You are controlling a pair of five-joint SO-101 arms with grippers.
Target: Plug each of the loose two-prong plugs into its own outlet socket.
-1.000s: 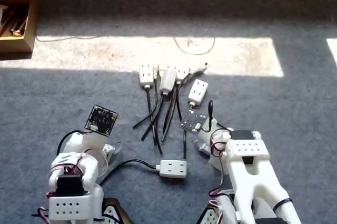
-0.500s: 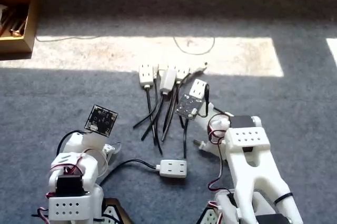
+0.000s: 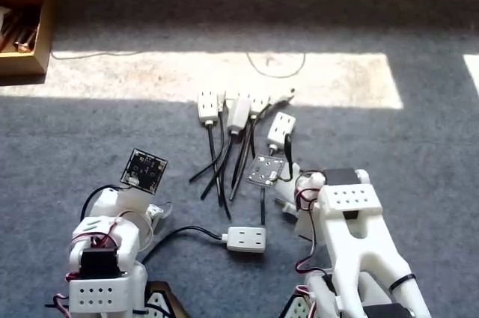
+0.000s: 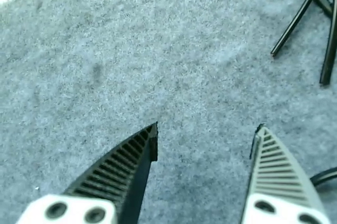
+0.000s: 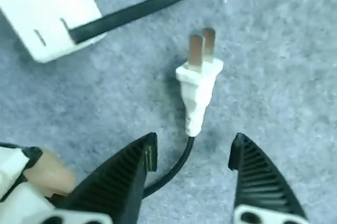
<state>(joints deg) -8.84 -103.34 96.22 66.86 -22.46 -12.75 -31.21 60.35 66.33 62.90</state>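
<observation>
**Two spread grippers, one plug just ahead of the right one**

Your right gripper (image 5: 194,153) hangs over the grey carpet (image 5: 284,76) with its jaws set wide apart, and nothing is pinched between them. A white two-prong plug (image 5: 199,87) lies flat just beyond the fingertips, roughly in line with the gap. Its metal prongs (image 5: 202,47) point away from the gripper, and neither finger touches the plug body. Its black cord (image 5: 176,168) runs back from the plug's tail into the gap and curves toward one finger (image 5: 126,176). You cannot tell from here whether it brushes that finger. Farther ahead, off to that same finger's side, sits a white outlet socket (image 5: 42,8) with slots showing in its face. A second black cord (image 5: 158,2) runs from its corner and passes beyond the prongs. The plug and that socket are near each other but apart.

Your left gripper (image 4: 206,139) is likewise spread wide and holds nothing, with carpet showing between its fingertips. Two loose cord ends (image 4: 295,23) lie well ahead of it, off to the side of the pale finger (image 4: 274,166). Another dark lead (image 4: 324,176) passes just beside that finger.

In the high view, more white outlet blocks (image 3: 208,107) lie clustered ahead of the right arm. A single block (image 3: 247,239) sits between the two arms.
</observation>
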